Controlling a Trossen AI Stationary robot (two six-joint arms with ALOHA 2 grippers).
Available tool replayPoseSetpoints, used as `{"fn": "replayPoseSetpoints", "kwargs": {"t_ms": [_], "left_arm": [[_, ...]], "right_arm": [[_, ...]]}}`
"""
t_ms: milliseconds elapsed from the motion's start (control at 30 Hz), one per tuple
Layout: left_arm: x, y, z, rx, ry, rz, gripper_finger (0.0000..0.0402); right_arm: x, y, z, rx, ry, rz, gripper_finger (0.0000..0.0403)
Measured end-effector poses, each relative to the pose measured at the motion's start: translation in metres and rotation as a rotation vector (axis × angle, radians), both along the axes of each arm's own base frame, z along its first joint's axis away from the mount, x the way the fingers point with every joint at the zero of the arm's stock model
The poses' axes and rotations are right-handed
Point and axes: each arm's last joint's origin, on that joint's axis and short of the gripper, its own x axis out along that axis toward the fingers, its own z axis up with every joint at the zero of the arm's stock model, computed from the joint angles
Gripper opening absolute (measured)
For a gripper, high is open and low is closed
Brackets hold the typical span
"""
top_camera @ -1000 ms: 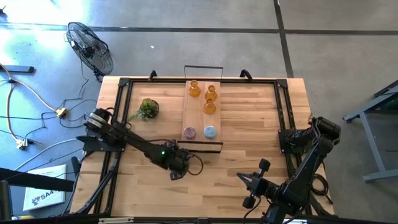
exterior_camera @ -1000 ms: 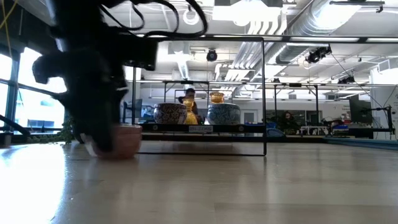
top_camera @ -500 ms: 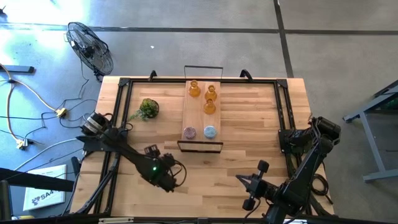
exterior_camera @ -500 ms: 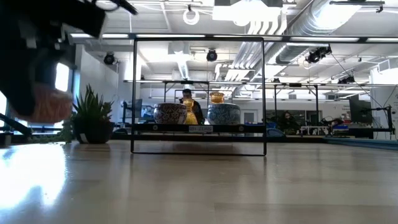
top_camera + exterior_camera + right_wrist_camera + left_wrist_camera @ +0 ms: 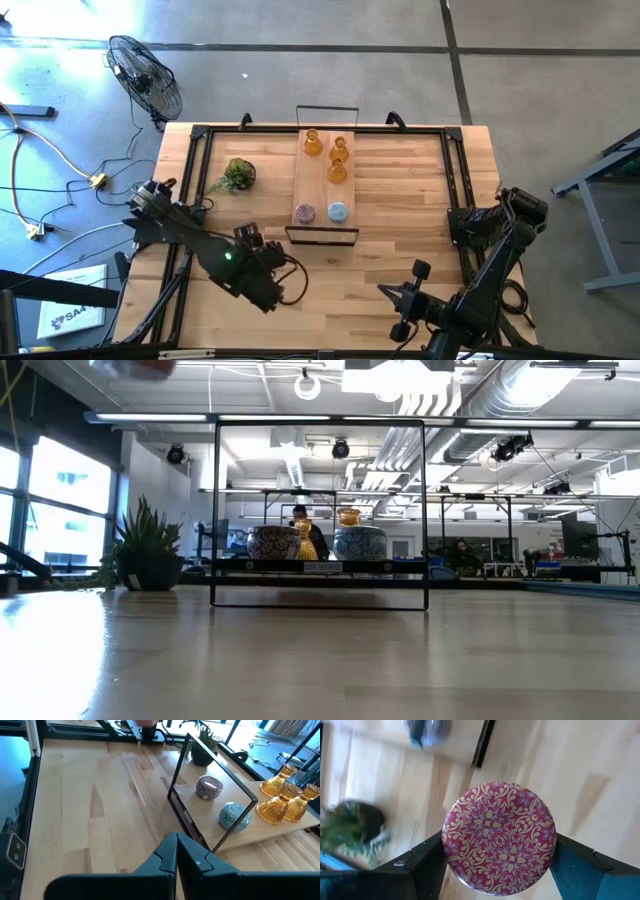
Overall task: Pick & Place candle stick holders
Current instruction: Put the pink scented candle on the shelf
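Note:
My left gripper (image 5: 268, 292) is shut on a pink patterned holder (image 5: 500, 837) above the table's near left part. It is only a blur at the top of the low view (image 5: 140, 365). On the wooden tray (image 5: 312, 190) stand three amber holders (image 5: 337, 160), a pink one (image 5: 304, 213) and a light-blue one (image 5: 338, 212). My right gripper (image 5: 385, 290) is shut and empty near the front edge, right of centre. My left gripper pinches the pink holder by two opposite sides of its round wall (image 5: 446, 845), one finger (image 5: 427, 867) on each side. The holder's round patterned face is turned toward the wrist camera. It is lifted clear of the table.
A small green potted plant (image 5: 238, 175) stands left of the tray. The tray has thin black wire frames at its near end (image 5: 322, 236) and far end (image 5: 327, 108). Black rails (image 5: 190, 150) run along the table's left, right and far sides. Bare wood lies in front of the tray.
My left gripper has gone up and toward the table's near left, carrying the pink holder. The holder stood on the table a second ago and is now lifted well clear. My right arm has kept still.

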Motion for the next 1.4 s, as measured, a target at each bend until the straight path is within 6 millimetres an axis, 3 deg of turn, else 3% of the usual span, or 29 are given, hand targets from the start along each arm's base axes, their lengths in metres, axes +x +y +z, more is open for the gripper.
{"fn": "replayPoseSetpoints", "kwargs": {"t_ms": [267, 467, 633, 800, 967, 1400], "left_arm": [[0.019, 0.044, 0.061, -0.005, -0.172, -0.053, 0.0283], [0.033, 0.096, 0.085, 0.062, -0.216, -0.034, 0.0283], [0.041, 0.152, 0.090, 0.123, -0.186, 0.030, 0.0283], [0.054, 0.201, 0.080, 0.116, -0.121, 0.089, 0.0283], [0.076, 0.227, 0.064, 0.028, -0.118, 0.035, 0.0283], [0.131, 0.240, -0.001, -0.128, -0.020, -0.087, 0.0283]], "right_arm": [[-0.002, 0.002, 0.000, 0.002, 0.005, 0.014, 0.0000], [-0.007, 0.007, 0.000, 0.005, -0.004, 0.033, 0.0000], [-0.009, 0.008, 0.000, 0.005, -0.005, 0.039, 0.0000], [-0.009, 0.008, 0.000, 0.005, -0.006, 0.039, 0.0000], [-0.009, 0.008, 0.000, 0.005, -0.005, 0.039, 0.0000], [-0.009, 0.009, 0.000, 0.019, 0.003, 0.044, 0.0001]]}}
